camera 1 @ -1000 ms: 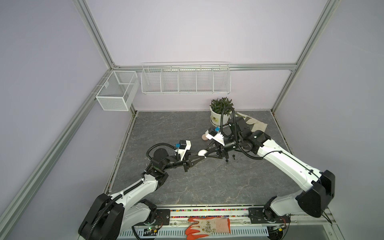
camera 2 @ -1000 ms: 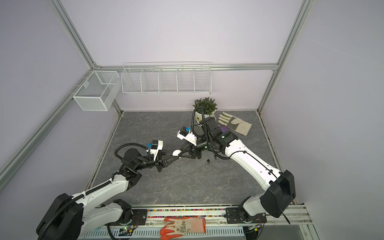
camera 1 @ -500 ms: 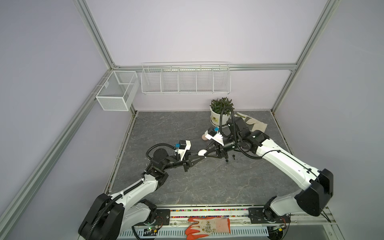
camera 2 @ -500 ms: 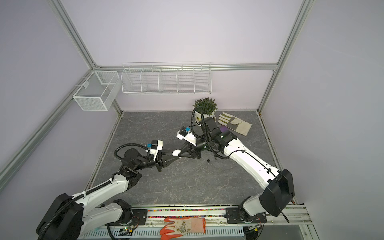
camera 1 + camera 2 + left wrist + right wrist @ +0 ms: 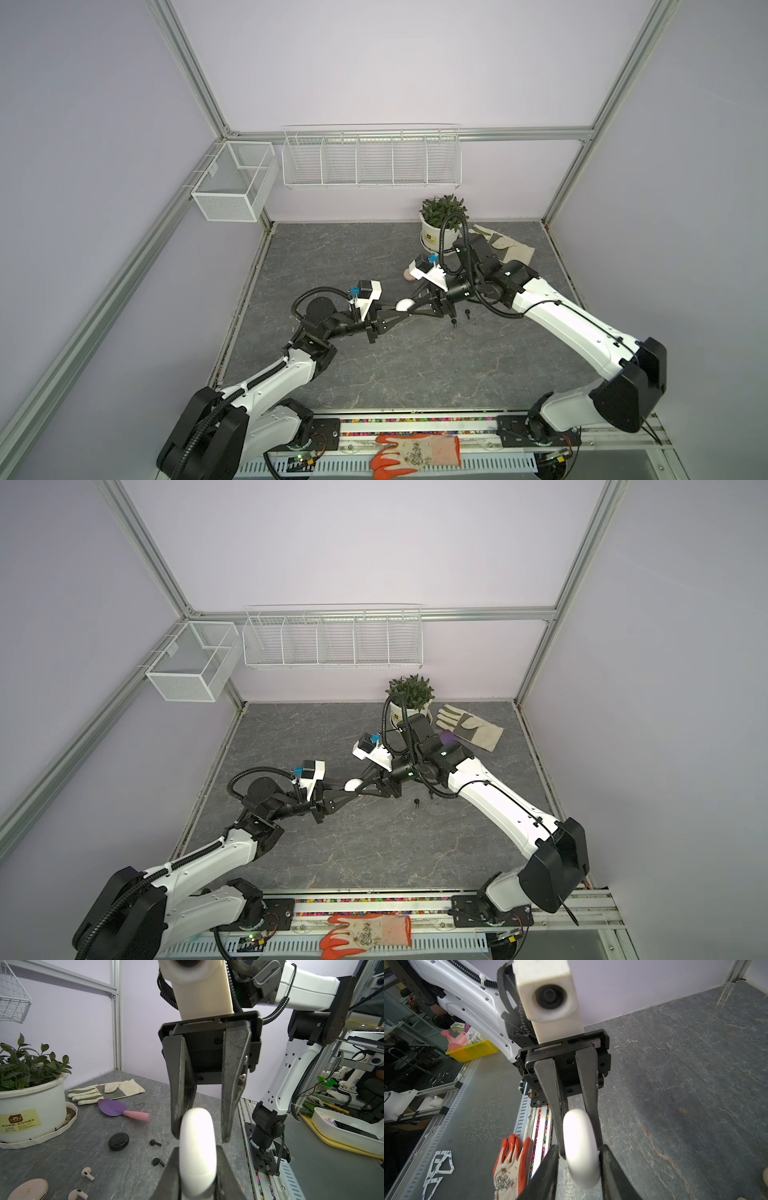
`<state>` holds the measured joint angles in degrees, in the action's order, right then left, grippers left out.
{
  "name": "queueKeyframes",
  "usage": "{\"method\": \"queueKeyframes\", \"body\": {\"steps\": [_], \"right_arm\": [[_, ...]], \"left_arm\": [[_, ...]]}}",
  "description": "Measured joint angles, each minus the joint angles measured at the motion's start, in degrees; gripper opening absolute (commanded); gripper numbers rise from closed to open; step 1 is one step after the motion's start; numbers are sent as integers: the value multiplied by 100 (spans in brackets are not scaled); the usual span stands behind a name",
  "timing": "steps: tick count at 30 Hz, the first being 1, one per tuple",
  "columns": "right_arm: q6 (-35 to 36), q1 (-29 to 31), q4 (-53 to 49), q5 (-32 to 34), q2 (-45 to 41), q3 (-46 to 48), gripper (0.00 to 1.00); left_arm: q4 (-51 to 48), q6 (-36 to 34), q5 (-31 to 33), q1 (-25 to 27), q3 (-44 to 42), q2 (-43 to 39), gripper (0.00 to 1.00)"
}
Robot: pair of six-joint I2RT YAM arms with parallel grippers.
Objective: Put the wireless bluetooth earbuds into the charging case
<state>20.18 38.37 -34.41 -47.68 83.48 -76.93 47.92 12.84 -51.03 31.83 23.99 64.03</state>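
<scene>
The left claw (image 5: 197,1169) is clamped on the white case (image 5: 197,1147) at mid-frame; the right claw (image 5: 580,1159) straddles it, grip uncertain. We judge this steadies it for opening. The earbuds (image 5: 159,1162) lie on the table (image 5: 128,1178).

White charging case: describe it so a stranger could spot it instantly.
Above the centre of the grey table, the left hand meets the right hand tip to tip. The white charging case is the smooth puck the left hand clamps. Unlike the pink case and black case, it is held aloft.
</scene>
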Motion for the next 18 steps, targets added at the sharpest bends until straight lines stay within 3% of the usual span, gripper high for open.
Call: {"method": "queueKeyframes", "body": {"steps": [8,18], "right_arm": [[-4,31,0,-11,0,-90,46],[-26,31,-4,-13,0,-92,44]], "left_arm": [[4,13,4,0,0,0,0],[4,15,4,0,0,0,0]]}}
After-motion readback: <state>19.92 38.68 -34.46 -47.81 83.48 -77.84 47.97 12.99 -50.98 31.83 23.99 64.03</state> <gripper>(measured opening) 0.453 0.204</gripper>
